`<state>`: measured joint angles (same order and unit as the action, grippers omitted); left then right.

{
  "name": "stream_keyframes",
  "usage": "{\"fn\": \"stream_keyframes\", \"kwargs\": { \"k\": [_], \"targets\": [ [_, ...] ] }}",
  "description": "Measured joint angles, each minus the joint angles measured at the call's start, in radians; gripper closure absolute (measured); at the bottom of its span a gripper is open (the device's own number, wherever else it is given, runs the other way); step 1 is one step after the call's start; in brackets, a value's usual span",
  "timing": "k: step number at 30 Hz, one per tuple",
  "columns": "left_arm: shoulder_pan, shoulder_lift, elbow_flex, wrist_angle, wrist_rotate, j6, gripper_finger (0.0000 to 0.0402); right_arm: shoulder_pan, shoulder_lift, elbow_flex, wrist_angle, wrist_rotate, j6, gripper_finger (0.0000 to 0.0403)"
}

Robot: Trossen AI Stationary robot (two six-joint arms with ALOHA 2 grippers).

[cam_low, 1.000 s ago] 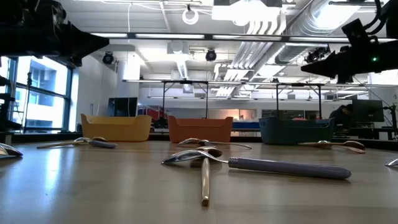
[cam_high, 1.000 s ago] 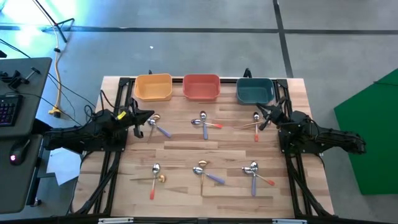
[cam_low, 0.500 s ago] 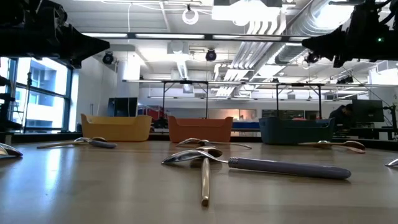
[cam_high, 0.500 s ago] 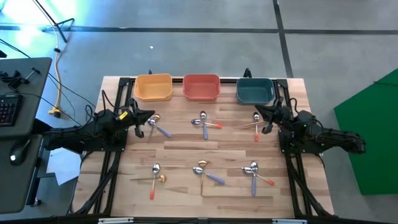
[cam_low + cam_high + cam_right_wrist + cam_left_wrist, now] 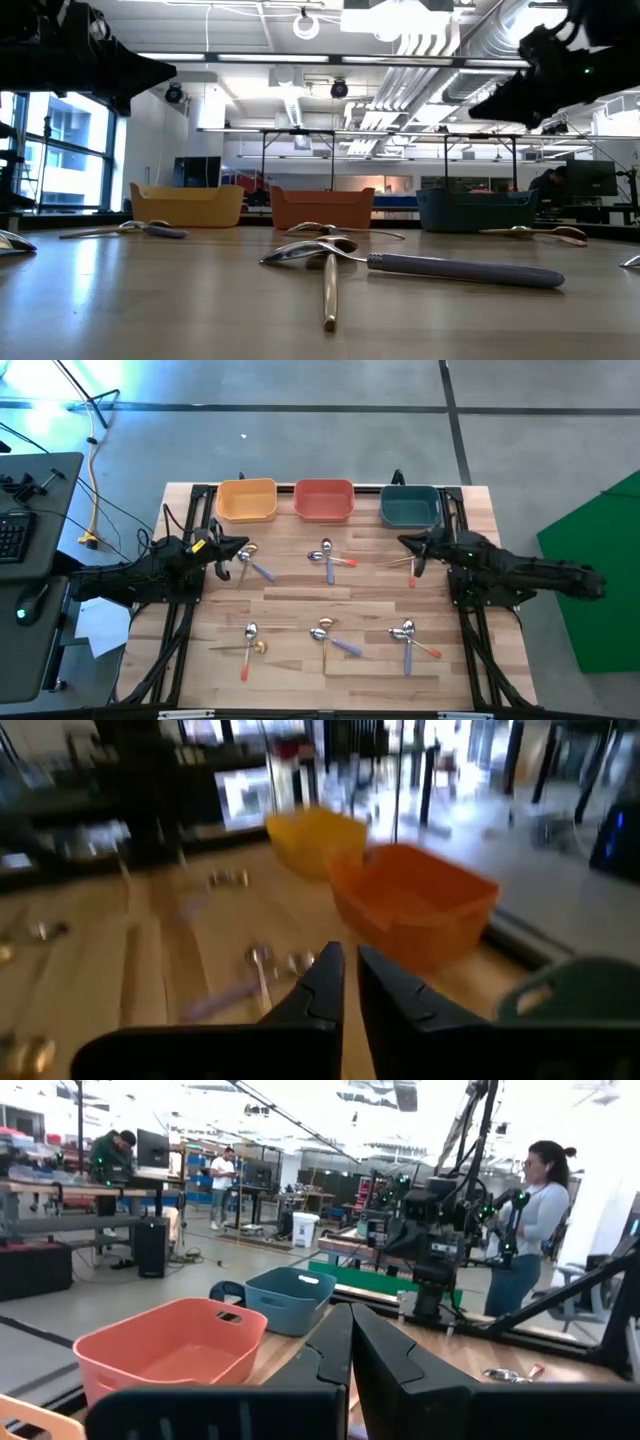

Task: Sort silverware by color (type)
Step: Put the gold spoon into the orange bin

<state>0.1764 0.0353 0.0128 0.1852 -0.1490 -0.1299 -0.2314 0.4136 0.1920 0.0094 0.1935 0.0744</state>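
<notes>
The silverware lies in six small crossed groups on the wooden table. Three are in a far row (image 5: pixel 250 560), (image 5: pixel 328 556), (image 5: pixel 412 555) and three in a near row (image 5: pixel 250 640), (image 5: pixel 328 635), (image 5: pixel 408 635). They are silver-bowled spoons with red-orange or purple handles, and gold ones. My left gripper (image 5: pixel 244 544) hovers shut at the far left group, above the table (image 5: pixel 350 1315). My right gripper (image 5: pixel 404 543) hovers above the table beside the far right group. A narrow gap shows between its fingertips (image 5: pixel 350 965), with nothing in it.
A yellow bin (image 5: pixel 247 500), a red bin (image 5: pixel 324 500) and a teal bin (image 5: pixel 410 506) stand in a row along the far edge. Black arm frames run along both sides of the table. People stand in the room beyond the table (image 5: pixel 530 1220).
My right gripper has moved a little, staying beside the far right spoon group. It has rolled and tipped its fingers somewhat downward. The spoons lie as before.
</notes>
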Motion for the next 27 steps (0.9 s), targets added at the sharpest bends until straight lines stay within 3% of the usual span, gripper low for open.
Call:
{"fn": "stream_keyframes", "kwargs": {
  "k": [10,19,27],
  "targets": [
    [0.000,0.000,0.000,0.023,0.001,-0.068,0.0401,-0.014,0.379,0.239,-0.306,0.001,0.005,0.0292],
    [0.000,0.001,0.000,-0.010,0.014,-0.052,0.0401,-0.037,0.649,0.410,-0.595,-0.090,-0.050,0.0288],
    [0.000,0.002,0.000,-0.068,0.052,-0.050,0.0401,-0.039,0.875,0.488,-0.716,-0.084,-0.157,0.0288]
  ]
}}
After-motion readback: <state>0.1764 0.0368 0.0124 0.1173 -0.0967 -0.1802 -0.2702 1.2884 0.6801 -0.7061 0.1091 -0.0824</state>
